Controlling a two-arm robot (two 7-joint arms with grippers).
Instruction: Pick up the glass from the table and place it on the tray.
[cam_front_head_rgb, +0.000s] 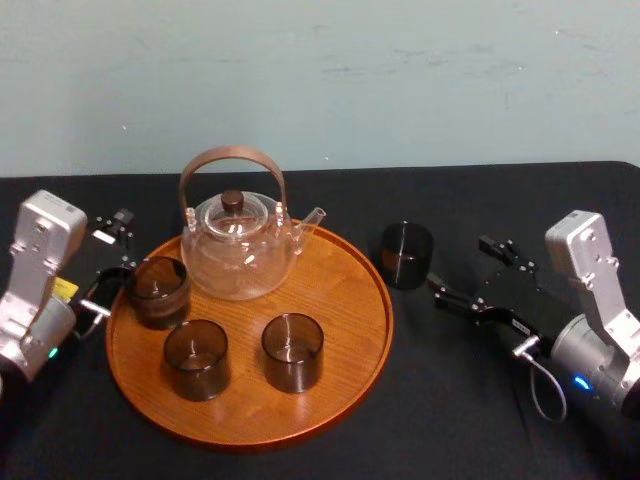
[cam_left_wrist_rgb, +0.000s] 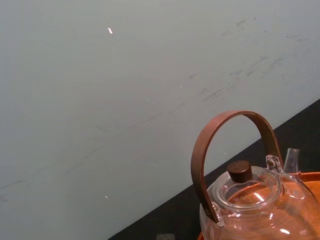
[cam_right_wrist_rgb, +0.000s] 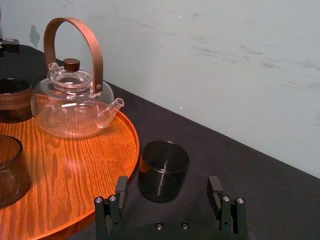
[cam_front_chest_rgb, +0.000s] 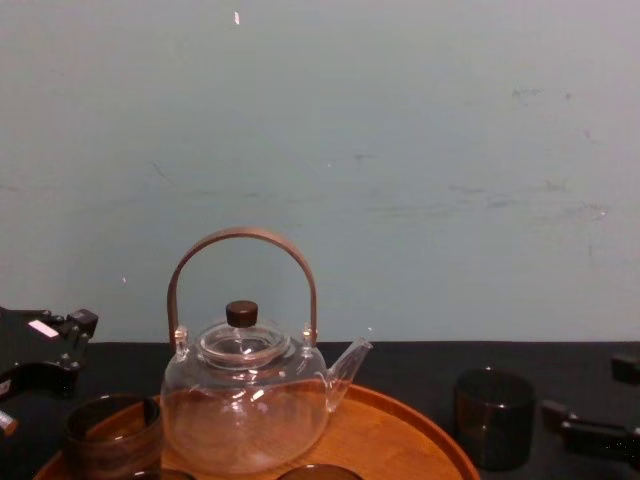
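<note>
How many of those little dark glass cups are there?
4. Three glasses stand on the tray: one left of the teapot, two in front nearer the robot. The fourth glass stands on the black table right of the tray, before the open right gripper.

No legible text, labels, brands or numbers anywhere.

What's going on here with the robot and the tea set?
The right end effector, open, is lined up with the dark glass on the black table, just off the right edge of the tray; nothing is gripped yet. The tray already carries a glass teapot and three other glasses. The left end effector sits idle by the tray's left side.
</note>
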